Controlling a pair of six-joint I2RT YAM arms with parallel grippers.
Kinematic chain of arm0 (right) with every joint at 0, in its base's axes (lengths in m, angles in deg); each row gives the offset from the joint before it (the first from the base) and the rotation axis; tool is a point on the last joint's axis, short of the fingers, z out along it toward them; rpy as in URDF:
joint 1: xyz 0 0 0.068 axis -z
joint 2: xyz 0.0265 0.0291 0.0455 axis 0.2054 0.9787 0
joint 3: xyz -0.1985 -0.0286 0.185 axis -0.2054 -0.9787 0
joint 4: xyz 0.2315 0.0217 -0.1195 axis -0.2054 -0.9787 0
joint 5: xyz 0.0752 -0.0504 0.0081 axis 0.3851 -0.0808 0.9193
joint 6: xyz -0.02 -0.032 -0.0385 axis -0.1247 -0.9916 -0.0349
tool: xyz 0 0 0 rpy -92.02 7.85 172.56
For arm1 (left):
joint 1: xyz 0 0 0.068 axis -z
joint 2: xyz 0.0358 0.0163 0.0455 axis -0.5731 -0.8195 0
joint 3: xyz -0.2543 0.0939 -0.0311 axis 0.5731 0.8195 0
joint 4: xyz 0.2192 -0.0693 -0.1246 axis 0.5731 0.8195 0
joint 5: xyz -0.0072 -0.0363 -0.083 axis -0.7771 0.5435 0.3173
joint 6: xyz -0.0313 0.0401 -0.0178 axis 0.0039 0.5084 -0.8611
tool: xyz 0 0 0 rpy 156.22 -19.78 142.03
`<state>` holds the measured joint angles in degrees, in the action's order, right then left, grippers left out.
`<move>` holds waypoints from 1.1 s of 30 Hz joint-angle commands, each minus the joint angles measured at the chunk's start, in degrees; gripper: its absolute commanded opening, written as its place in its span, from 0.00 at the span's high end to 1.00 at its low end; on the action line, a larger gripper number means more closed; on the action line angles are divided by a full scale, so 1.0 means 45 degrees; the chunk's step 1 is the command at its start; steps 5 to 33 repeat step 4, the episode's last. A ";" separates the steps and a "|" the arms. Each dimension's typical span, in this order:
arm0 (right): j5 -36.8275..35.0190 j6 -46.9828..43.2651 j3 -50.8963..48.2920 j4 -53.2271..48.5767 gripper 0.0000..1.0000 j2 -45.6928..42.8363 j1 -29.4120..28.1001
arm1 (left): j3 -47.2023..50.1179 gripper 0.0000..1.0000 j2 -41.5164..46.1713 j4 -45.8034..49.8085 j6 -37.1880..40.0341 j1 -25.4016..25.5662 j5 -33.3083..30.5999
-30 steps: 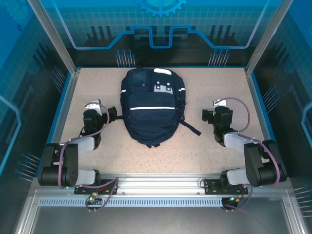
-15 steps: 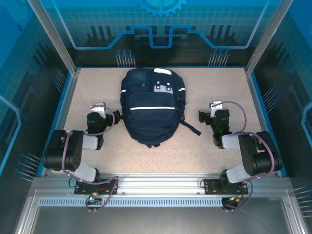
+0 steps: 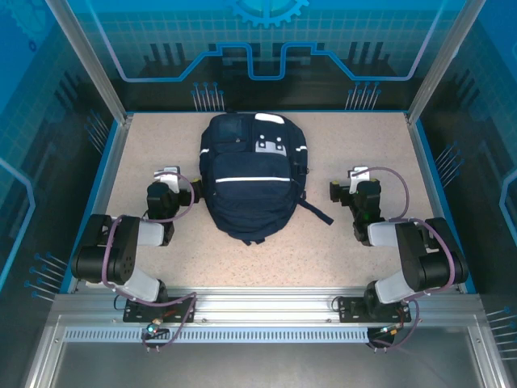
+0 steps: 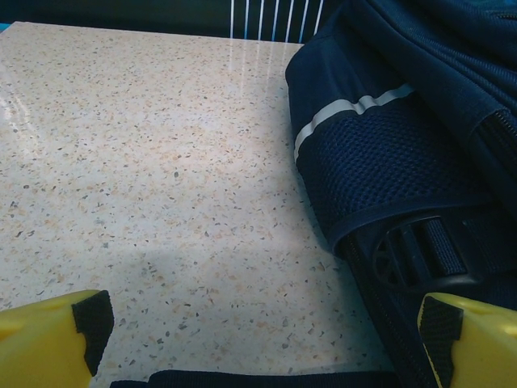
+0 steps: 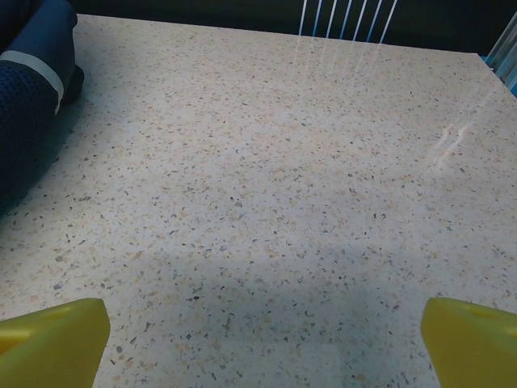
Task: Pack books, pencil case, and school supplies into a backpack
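Left gripper (image 4: 258, 347): we note jaws spread wide, nothing held. Its yellow fingers (image 4: 48, 343) frame the speckled table (image 4: 145, 162) and, at 2 o'clock, the backpack (image 4: 388, 153), mesh side showing. A dark strip low between the fingers is possibly a strap; we cannot tell.

Right gripper (image 5: 258, 343): jaws equally wide, nothing held, over table.

From above we see the backpack flat at table centre, top toward 12 o'clock. The left gripper is near its 9 o'clock, the right gripper apart at its 3 o'clock.
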<state>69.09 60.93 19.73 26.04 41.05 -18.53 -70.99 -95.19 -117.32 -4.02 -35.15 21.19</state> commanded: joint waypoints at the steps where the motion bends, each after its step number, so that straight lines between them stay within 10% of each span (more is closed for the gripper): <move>1: -0.0031 0.0053 0.0243 0.0275 0.00 0.0132 0.0205 | -0.0313 0.01 -0.0077 0.0065 0.0280 0.0080 0.0019; 33: -0.0039 0.0022 0.0179 0.0373 0.00 0.0113 0.0201 | -0.0296 0.01 -0.0080 0.0028 0.0285 0.0080 0.0013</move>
